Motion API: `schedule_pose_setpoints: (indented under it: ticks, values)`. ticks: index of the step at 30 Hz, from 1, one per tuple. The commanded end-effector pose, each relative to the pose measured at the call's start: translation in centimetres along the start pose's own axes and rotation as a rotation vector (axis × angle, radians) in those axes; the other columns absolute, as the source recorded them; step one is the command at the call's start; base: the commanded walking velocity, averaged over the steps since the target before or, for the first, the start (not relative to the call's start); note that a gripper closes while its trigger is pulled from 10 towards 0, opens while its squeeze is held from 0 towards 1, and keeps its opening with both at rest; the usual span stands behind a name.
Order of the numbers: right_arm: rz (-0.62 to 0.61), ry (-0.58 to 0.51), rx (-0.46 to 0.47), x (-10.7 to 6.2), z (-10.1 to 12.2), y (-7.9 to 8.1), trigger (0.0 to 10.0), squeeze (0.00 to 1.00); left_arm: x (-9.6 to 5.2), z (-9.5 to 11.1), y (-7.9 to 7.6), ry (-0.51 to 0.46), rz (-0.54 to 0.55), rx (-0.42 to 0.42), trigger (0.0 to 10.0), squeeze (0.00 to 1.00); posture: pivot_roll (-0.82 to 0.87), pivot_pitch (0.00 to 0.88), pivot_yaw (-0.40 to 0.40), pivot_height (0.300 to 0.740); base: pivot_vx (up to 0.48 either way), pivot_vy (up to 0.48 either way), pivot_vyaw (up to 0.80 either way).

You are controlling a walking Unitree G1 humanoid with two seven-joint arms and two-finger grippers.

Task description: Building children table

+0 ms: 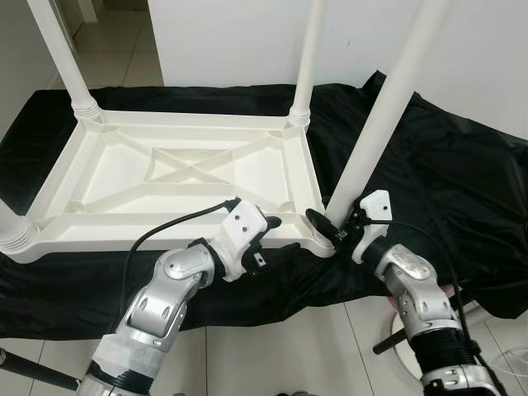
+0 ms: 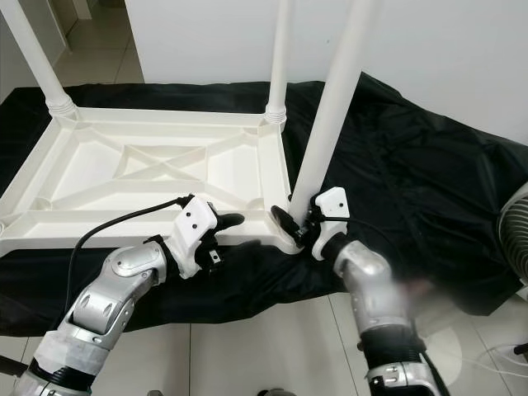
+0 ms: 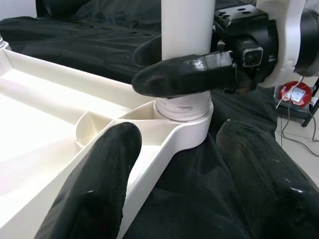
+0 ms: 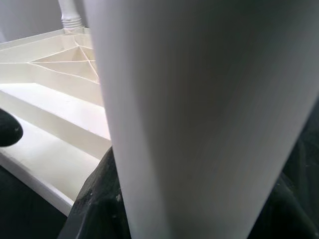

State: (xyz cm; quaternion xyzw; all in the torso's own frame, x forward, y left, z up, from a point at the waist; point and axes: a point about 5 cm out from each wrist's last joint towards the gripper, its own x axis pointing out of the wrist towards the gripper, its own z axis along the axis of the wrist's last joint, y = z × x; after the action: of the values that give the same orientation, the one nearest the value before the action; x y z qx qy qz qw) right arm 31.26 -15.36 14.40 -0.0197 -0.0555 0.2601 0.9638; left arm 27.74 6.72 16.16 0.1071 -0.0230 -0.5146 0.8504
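Clamped around the base of a white table leg, the right gripper is pinching the tube just above its threaded collar, one black finger showing in front of the leg and the other behind it. That leg is standing in the near right corner socket of an upside-down white plastic table top, and it is leaning slightly to the right as it rises. The table top is lying with its ribbed underside up, a crossed brace in the middle, on a black sheet spread over a raised work table. Two more white legs, the far left leg and the far right leg, are standing upright in the far corners, and the ringed foot of another is sitting at the near left corner.

Reaching in from the left, the left gripper is hovering with its fingers spread apart and gripping nothing, one just over the near rim of the table top and the other over the sheet beside it, pointing at the socket. Both silver forearms are angling up from the bottom of the head views, bent at the wrist toward the same corner. A black cable is looping from the left wrist across the table's rim.
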Motion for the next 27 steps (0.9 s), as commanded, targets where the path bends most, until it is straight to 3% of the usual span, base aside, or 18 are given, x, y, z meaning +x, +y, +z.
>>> schedule_pose_setpoints:
  ticks: [1,4,12,15,27]
  values:
    - [-0.114,0.014,0.046,-0.2,-0.3,0.0,10.0,0.0,-0.1,-0.1,0.1,0.013,0.053,0.004,10.0,0.0,-0.07,0.092,-0.034,0.74,0.0,0.0,0.0]
    - [-0.316,0.022,0.102,-0.3,-0.5,0.9,10.0,0.0,-0.3,-0.2,0.1,0.018,0.061,0.003,10.0,0.0,-0.06,0.093,-0.039,0.74,0.0,0.0,0.0]
    - [-0.494,0.032,0.14,-0.5,-0.9,2.2,10.0,0.0,-0.3,-0.2,0.1,0.019,0.064,0.001,10.0,0.0,-0.06,0.089,-0.045,0.74,0.0,0.0,0.0]
    - [-0.706,0.053,0.162,-0.6,-1.3,3.3,10.0,0.0,-0.2,-0.2,0.1,0.016,0.061,0.003,10.0,0.0,-0.06,0.082,-0.047,0.74,0.0,0.0,0.0]
    - [-0.681,0.02,0.218,-0.3,-0.7,3.9,10.0,0.0,-0.2,-0.2,0.1,0.017,0.06,0.006,10.0,0.0,-0.05,0.074,-0.054,0.74,0.0,0.0,0.0]
